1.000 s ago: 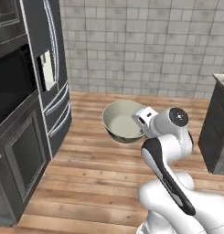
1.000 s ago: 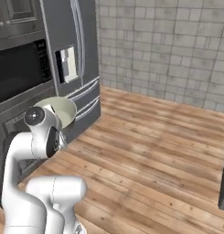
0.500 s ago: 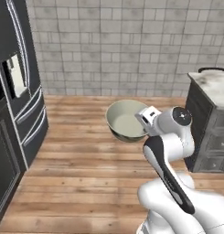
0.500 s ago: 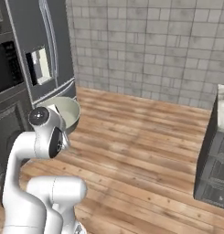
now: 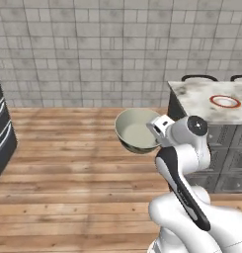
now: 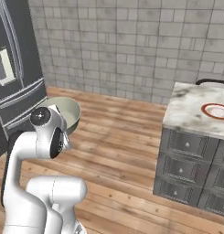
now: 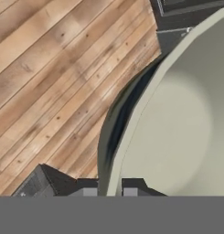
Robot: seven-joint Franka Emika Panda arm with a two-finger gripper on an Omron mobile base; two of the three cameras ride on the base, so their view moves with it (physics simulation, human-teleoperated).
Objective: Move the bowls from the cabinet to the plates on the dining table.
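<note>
While your arm hangs over the wooden floor (image 5: 68, 163), take the dining table (image 5: 201, 96) as your landmark and read across from the left. Far left of the table stands the dark fridge (image 6: 17, 77), against the grey tiled wall (image 5: 93, 49). Between fridge and table, well apart from both, the cream-green bowl (image 5: 136, 131) is carried in the air above the floorboards, its opening tilted up and toward the left base camera. Your gripper (image 7: 109, 188) is clamped on the near rim of that bowl: in the hand view the two dark fingertips (image 7: 133, 186) sit tight on either side of the pale rim, with the plain inside of the bowl spreading away to the right. The bowl hangs just left of the table's near corner in the left base view, lower than the marble top. On the table top itself, toward its right part, lies the red-rimmed plate (image 5: 225, 101), flat and bare. Below the marble edge you see grey drawer fronts (image 6: 186, 169) with small knobs.
</note>
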